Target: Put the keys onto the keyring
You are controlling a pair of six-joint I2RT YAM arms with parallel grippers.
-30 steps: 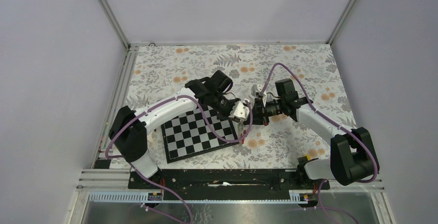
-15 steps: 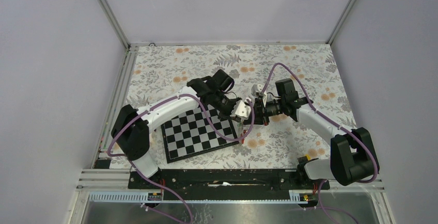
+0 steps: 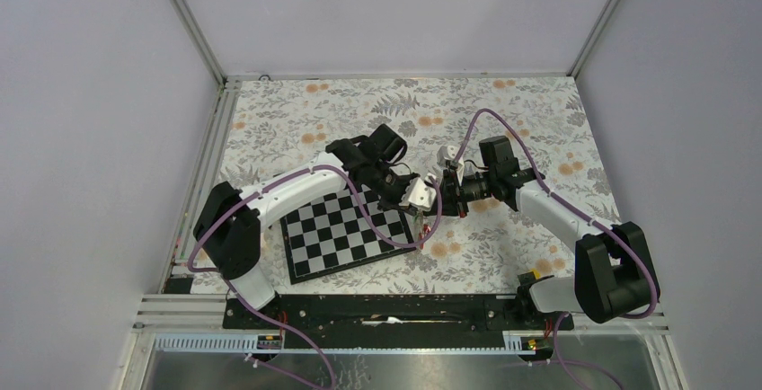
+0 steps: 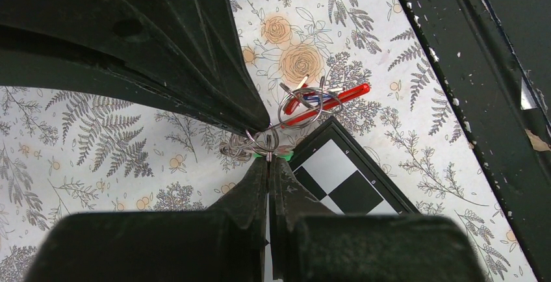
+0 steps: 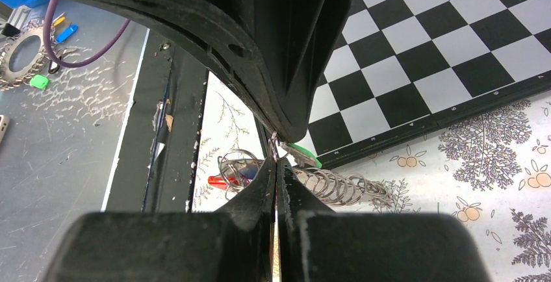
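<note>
Both grippers meet tip to tip above the near right corner of the chessboard (image 3: 341, 233). My left gripper (image 4: 268, 162) is shut, with a thin wire ring pinched at its tips and a green key (image 4: 281, 156) head just beyond them. My right gripper (image 5: 276, 162) is also shut on a thin wire ring beside the same green key (image 5: 303, 154). The red keyring (image 4: 328, 97) lies past the board's corner with a blue key (image 4: 313, 99) and wire rings (image 4: 295, 106) bunched on it. From above, the left gripper (image 3: 429, 194) and right gripper (image 3: 439, 194) hide the keys.
A chain of silvery wire rings hangs from the grippers next to the green key. The chessboard (image 4: 344, 181) corner sits directly under the grippers. The black base rail (image 4: 481, 67) runs close in front of the keyring, and purple cables (image 3: 431, 224) loop near the grippers.
The left arm has shifted very slightly. Both grippers stay shut and tip to tip in the same place.
</note>
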